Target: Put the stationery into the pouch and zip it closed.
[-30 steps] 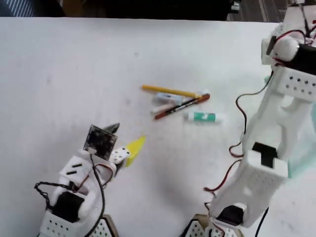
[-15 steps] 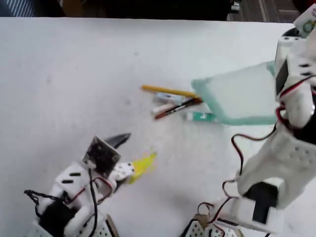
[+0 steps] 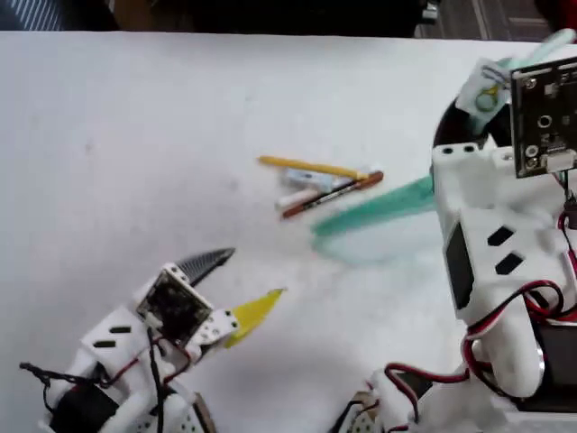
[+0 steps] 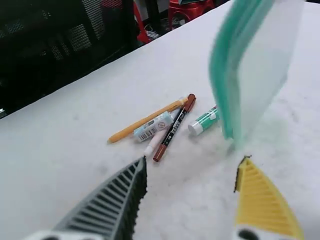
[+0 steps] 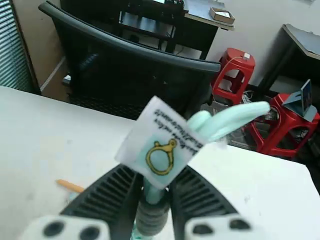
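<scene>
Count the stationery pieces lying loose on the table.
5, clustered mid-table: a yellow pencil, a pale blue labelled tube, a slim white pen, a brown marker, and a green-and-white glue stick beside the hanging translucent green pouch. The pouch may hide more.

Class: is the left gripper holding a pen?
No, the left gripper is open and empty, with the pens lying on the table beyond it.

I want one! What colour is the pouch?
Mint green; the pouch shows best in the left wrist view.
</scene>
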Controlling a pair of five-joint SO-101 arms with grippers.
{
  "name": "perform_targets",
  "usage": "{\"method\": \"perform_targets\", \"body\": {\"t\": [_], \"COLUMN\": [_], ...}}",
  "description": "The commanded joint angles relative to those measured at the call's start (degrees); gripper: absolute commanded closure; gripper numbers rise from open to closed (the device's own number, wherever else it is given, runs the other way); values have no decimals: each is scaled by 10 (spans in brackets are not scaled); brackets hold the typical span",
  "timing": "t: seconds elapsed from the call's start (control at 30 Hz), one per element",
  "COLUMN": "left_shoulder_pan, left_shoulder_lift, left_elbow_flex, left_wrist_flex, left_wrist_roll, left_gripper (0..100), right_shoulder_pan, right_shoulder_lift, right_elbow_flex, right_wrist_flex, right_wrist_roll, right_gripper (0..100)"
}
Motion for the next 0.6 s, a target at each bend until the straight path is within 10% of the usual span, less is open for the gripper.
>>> {"method": "perform_targets", "body": {"t": [0.0, 0.57], "left_shoulder_pan": [-19, -17], "left_shoulder_lift": [7, 7], "left_elbow_flex": [-28, -29], "left_wrist_flex": [2, -2], "left_wrist_roll": [-3, -2], "left_gripper": [706, 706], "right_shoulder_pan": [-28, -70], "right_shoulder_lift": [-7, -7], "right_elbow_flex": [0, 0], "right_wrist_flex": [10, 9], "right_wrist_roll": [-9, -83], "right_gripper": [982, 982]}}
